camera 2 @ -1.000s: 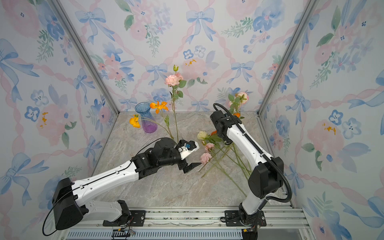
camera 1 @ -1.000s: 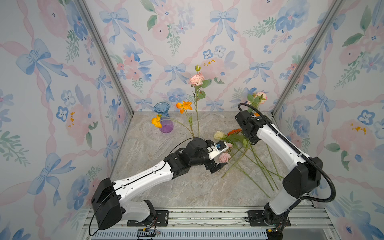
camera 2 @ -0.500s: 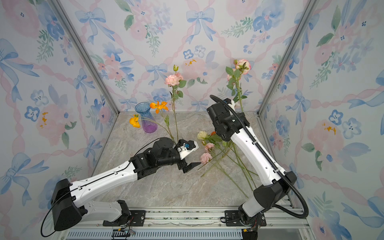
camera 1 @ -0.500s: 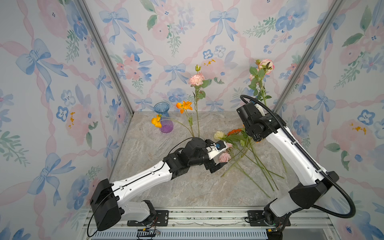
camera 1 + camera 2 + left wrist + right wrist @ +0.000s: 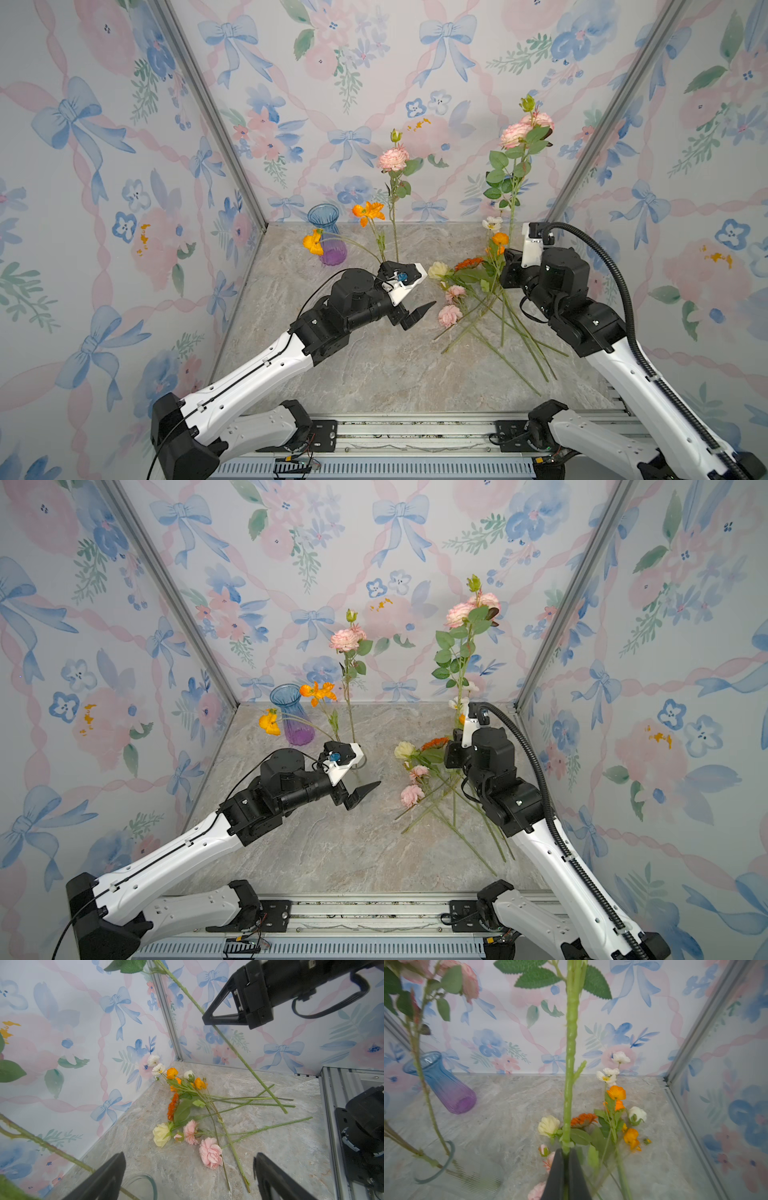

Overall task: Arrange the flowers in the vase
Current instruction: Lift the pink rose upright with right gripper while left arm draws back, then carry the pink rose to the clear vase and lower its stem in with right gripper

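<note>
Right gripper (image 5: pixel 565 1150) clamps the upright rose (image 5: pixel 509 135) right of centre; the clear vase (image 5: pixel 451 1153) lies left, by the gaping left gripper (image 5: pixel 190 1159).

I have the white-and-black left arm (image 5: pixel 257 370) stretched low from the near left toward the centre, with its black parallel left gripper (image 5: pixel 428 289) spread wide and the fingers (image 5: pixel 108 1176) far apart. The white-and-black right arm (image 5: pixel 631 382) rises from the near right, elbow bent, wrist facing the far wall. Its black right gripper (image 5: pixel 566 1155) is pinched fully closed.
</note>
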{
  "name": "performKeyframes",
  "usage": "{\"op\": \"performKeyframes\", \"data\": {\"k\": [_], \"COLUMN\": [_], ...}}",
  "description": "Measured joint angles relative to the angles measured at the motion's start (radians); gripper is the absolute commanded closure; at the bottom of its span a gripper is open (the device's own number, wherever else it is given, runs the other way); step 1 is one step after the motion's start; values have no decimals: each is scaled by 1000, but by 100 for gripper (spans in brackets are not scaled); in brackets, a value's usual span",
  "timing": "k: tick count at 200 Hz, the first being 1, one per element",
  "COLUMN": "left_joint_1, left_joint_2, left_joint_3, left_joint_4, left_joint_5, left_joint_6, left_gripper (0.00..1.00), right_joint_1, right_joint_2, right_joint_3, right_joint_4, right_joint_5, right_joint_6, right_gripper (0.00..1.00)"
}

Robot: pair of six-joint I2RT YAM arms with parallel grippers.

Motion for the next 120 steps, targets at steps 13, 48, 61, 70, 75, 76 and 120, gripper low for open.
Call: {"op": "performKeyframes", "data": {"k": [13,48,61,70,75,76,120], "left_joint_1": [0,1,4,7,8,10,51], "left_joint_2": [-41,-188,-222,-236,-240,-241,-270], "left_joint_3": [-38,-158,-183,-195,-200,-200,-226], "left_joint_4": [1,0,1,1,2,2,45], "left_joint_5": [-29,-119,-142,-156,-163,-165,-208], "left_joint_6": [3,-2,-6,-11,-13,-13,-46], "left_gripper": [2,2,2,2,2,2,2], "right_joint_1": [2,76,127,158,172,174,251], "right_joint_2": [13,69,100,129,145,148,298], "right_joint_3": [-17,-43,-51,-54,-54,-54,-38], "right_joint_4": [100,384,498,580,618,625,856], "right_joint_5": [-72,-162,-163,-163,-160,-160,-121], "right_joint_6": [41,109,114,119,120,120,134], "right_gripper": [100,100,100,100,100,100,100]}}
